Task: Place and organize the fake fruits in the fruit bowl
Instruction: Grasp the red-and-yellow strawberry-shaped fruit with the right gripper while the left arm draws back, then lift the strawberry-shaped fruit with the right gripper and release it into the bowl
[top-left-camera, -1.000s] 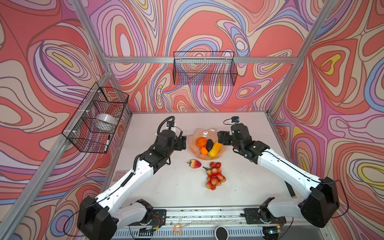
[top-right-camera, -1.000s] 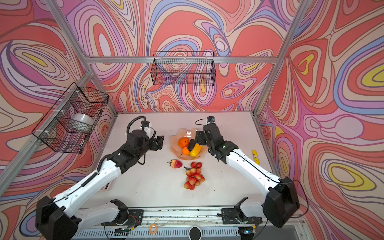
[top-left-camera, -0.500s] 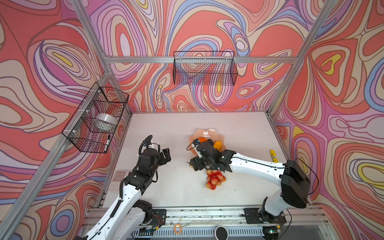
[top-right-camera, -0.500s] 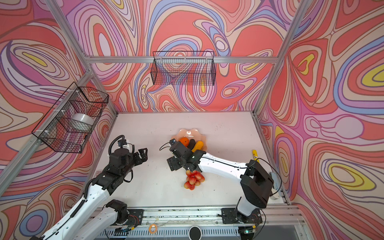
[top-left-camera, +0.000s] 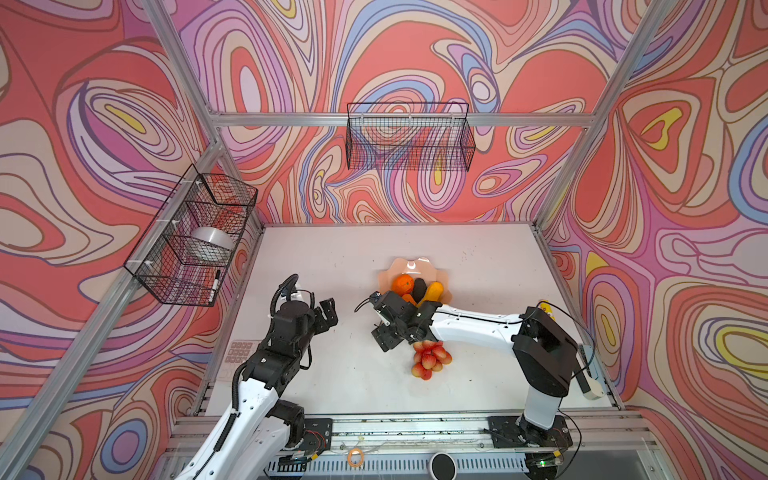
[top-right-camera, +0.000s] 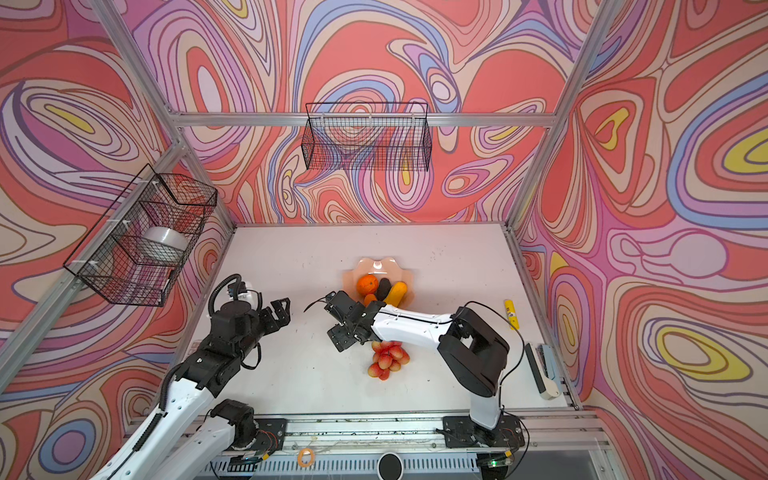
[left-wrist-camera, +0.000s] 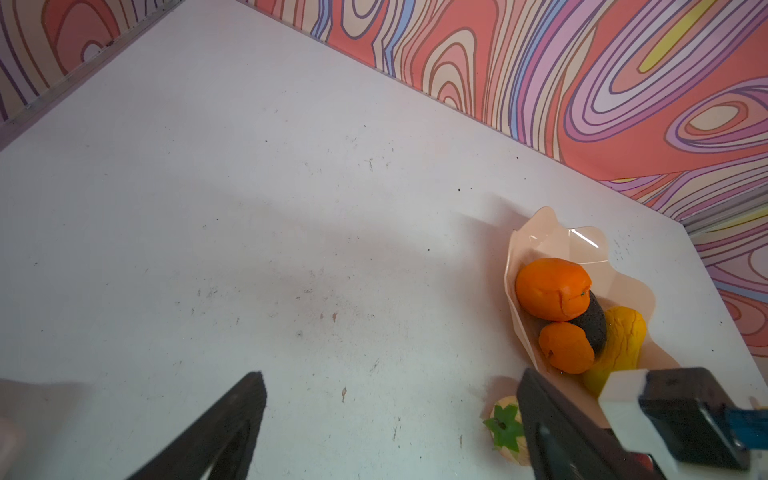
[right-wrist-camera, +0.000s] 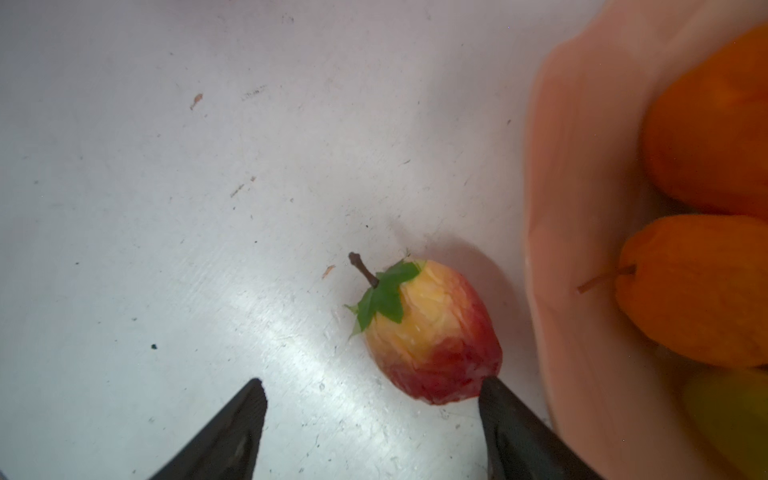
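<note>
**Top views:** In both top views the fruit bowl sits mid-table. It holds two oranges, a dark avocado and a yellow-orange gourd. The bunch of grapes lies outside it, nearer the robot. The right gripper reaches across the middle and hangs low between bowl and grapes, hiding the strawberry. The left gripper, jaws spread and empty, stands well apart. The white forearm crosses over the top of the bunch, so a careless swing could scatter the grapes.

**Left wrist:** Only the green leaf cap and part of the pale body of the strawberry show, on the table just beside the bowl's near rim.

**Right wrist:** The strawberry lies on its side between wide-apart jaws. It is off-centre, with its red end near one finger and the other finger far off. A squeeze from here would likely shove or roll the rounded fruit rather than pinch it. That could push it into the bowl wall, and the bowl might skid. Dropping the berry onto the crowded near side could dislodge the small orange.
</note>
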